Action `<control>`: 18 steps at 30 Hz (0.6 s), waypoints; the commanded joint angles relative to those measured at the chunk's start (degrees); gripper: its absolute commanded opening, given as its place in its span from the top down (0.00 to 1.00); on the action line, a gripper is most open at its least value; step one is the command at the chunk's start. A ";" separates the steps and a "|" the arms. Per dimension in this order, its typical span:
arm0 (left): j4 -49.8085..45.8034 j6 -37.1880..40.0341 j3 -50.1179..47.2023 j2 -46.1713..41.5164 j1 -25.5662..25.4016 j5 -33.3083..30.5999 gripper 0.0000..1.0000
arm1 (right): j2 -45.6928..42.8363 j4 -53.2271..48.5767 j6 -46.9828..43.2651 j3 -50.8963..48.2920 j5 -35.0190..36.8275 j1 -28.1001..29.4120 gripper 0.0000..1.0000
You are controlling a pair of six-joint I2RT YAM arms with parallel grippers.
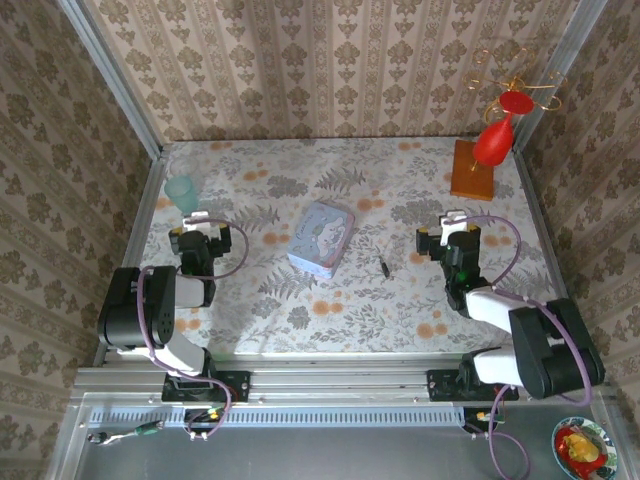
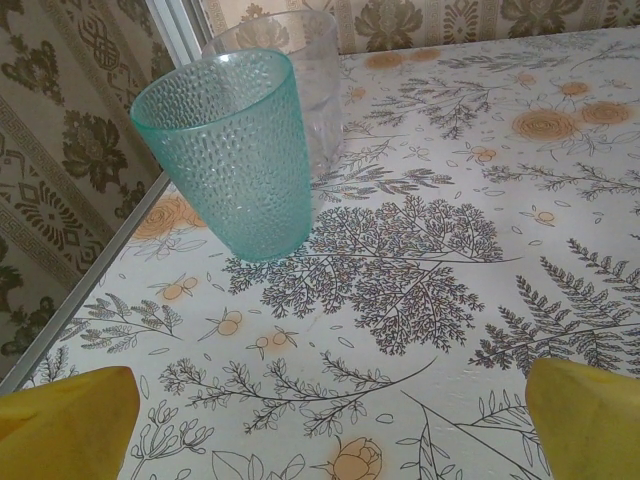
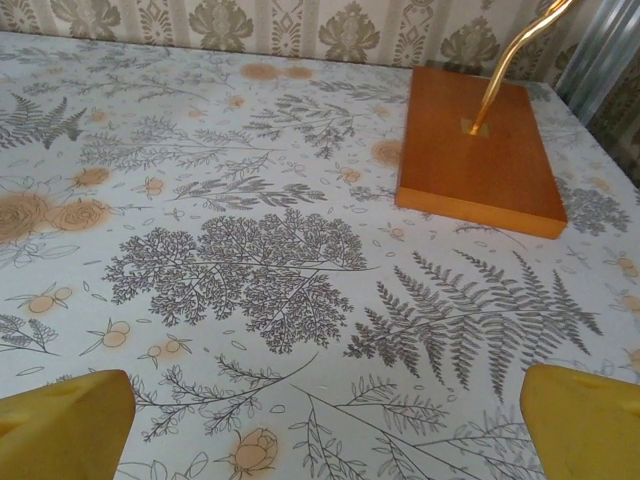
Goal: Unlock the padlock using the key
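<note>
1. On the floral-cloth table, between the pale blue picture tin and the right gripper, lies the tiny blackish metal padlock. It is likely hard, light and slippery, so pinch its flat sides.
2. Left wrist: the left gripper is spread wide and empty, facing a teal dimpled plastic cup.
3. Right wrist: the right gripper is likewise wide and empty, near an orange wooden base.

I am looking down past the right gripper, whose two yellow padded fingertips are standing wide apart at the lower corners, with bare white floral-printed tablecloth showing between them. Further back on the right, a flat rectangular orange-brown wooden base is lying on the cloth, and a thin curved gold metal rod is rising from the middle of its top. Behind it I am seeing beige damask-patterned wallpaper running along the table's far edge.
</note>
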 commanded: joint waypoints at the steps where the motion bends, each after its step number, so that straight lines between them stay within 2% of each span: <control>1: -0.04 -1.18 0.32 -0.43 0.15 0.61 0.00 | 3.45 8.61 0.44 0.83 -1.47 -0.99 0.00; 9: -0.05 -0.98 0.34 -0.39 0.06 0.57 0.00 | 12.71 13.91 2.94 2.59 -2.81 -3.94 0.00; 11: -0.03 -1.03 0.33 -0.43 0.07 0.53 0.00 | 11.47 8.42 4.44 4.17 -3.70 -5.07 0.00; 18: -0.06 -1.09 0.33 -0.38 0.06 0.50 0.00 | 11.77 8.98 4.65 4.14 -4.12 -5.46 0.00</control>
